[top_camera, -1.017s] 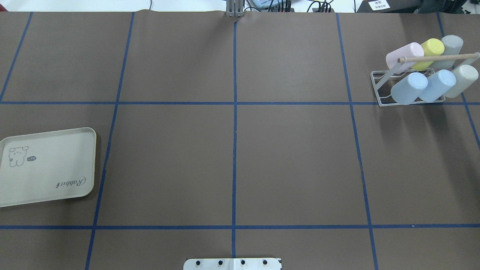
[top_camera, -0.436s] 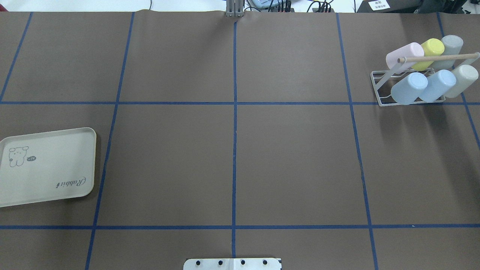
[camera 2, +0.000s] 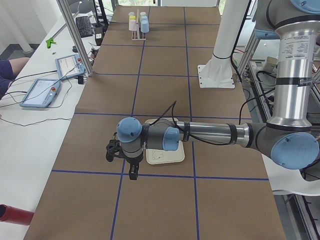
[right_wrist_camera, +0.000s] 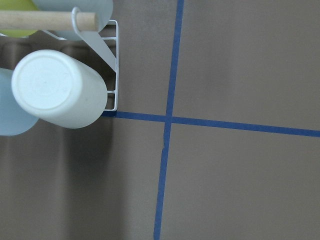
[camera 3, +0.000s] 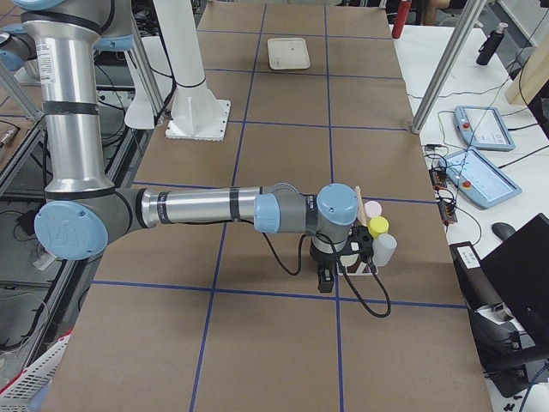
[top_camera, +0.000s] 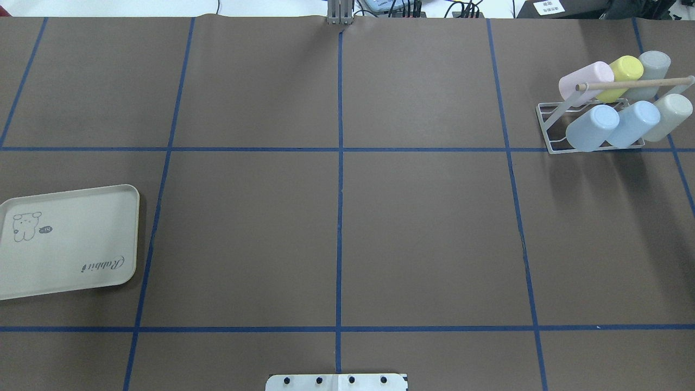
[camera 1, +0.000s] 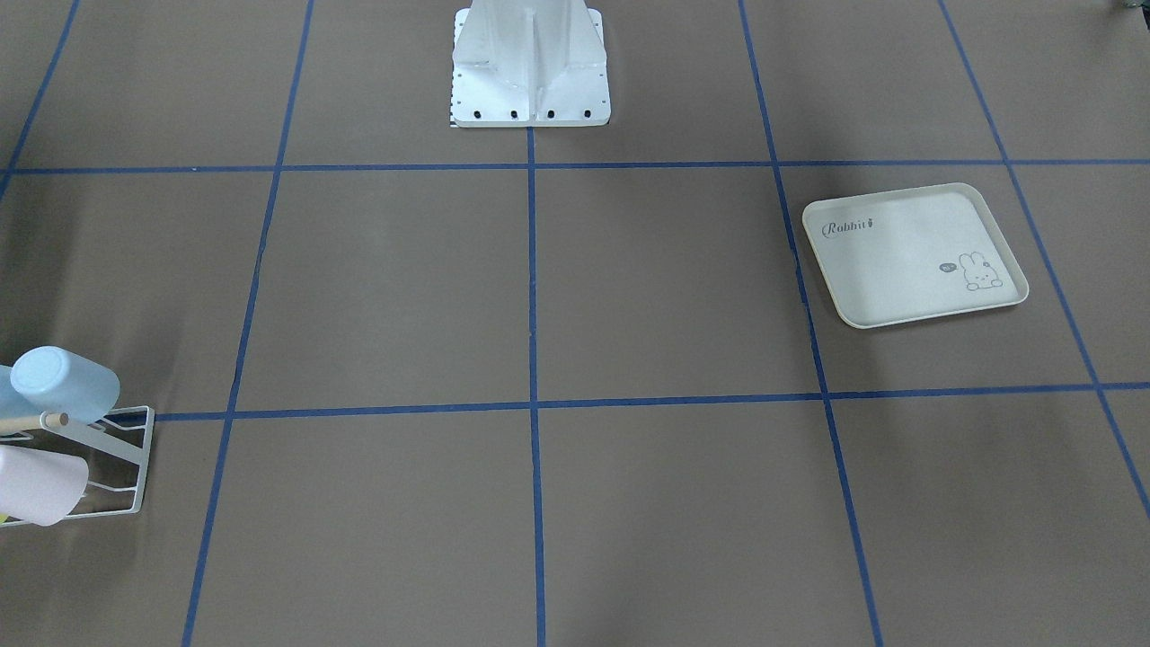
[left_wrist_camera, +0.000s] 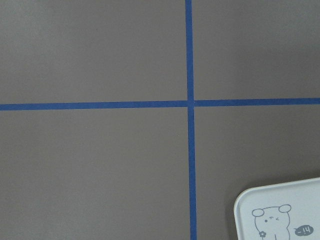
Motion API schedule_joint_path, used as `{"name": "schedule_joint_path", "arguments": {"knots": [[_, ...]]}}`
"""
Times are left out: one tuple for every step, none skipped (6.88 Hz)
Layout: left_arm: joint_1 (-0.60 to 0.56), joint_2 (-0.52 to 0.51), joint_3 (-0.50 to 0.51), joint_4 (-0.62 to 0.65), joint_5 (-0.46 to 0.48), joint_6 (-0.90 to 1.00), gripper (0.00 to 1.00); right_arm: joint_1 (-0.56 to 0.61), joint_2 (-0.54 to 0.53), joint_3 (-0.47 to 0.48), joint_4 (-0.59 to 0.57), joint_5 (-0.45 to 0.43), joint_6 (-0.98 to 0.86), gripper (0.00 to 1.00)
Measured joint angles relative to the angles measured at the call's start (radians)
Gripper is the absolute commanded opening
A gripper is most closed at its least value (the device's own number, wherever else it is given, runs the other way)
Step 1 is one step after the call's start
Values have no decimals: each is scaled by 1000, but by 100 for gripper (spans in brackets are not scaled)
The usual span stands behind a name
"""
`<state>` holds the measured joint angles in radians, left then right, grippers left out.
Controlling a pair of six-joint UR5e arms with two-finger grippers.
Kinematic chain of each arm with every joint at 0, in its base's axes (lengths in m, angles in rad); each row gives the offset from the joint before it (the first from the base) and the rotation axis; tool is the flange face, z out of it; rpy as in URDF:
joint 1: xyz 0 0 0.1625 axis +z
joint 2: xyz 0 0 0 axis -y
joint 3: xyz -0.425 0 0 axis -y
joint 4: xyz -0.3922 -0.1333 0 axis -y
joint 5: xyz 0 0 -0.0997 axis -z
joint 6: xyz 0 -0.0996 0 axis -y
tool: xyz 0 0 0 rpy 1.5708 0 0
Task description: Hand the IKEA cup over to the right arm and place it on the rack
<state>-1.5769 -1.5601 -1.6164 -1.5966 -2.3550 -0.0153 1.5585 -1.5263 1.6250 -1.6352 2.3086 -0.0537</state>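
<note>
Nothing on the table (top_camera: 423,228) has moved since the earlier overhead pictures. The rack (top_camera: 544,129), white wire with a pale wooden dowel (top_camera: 635,84), stands at the table's far right corner. We count six cups on it: one pink (top_camera: 585,81), one yellow (top_camera: 625,69), one grey (top_camera: 653,64), two blue (top_camera: 592,127) (top_camera: 632,124), one off-white (top_camera: 672,113). One cream tray (top_camera: 81,217) carries the word "Rabbit". The left gripper (camera 2: 132,172) hangs near the tray and the right gripper (camera 3: 325,279) near the rack. We cannot tell whether their fingers are apart or closed.
</note>
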Motion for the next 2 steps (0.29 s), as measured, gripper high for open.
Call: {"name": "schedule_joint_path", "arguments": {"knots": [[0, -1, 1, 1, -1, 0, 100, 0, 0, 0, 0, 0, 0, 100], [0, -3, 4, 1, -1, 0, 100, 0, 0, -1, 0, 0, 0, 100]]}}
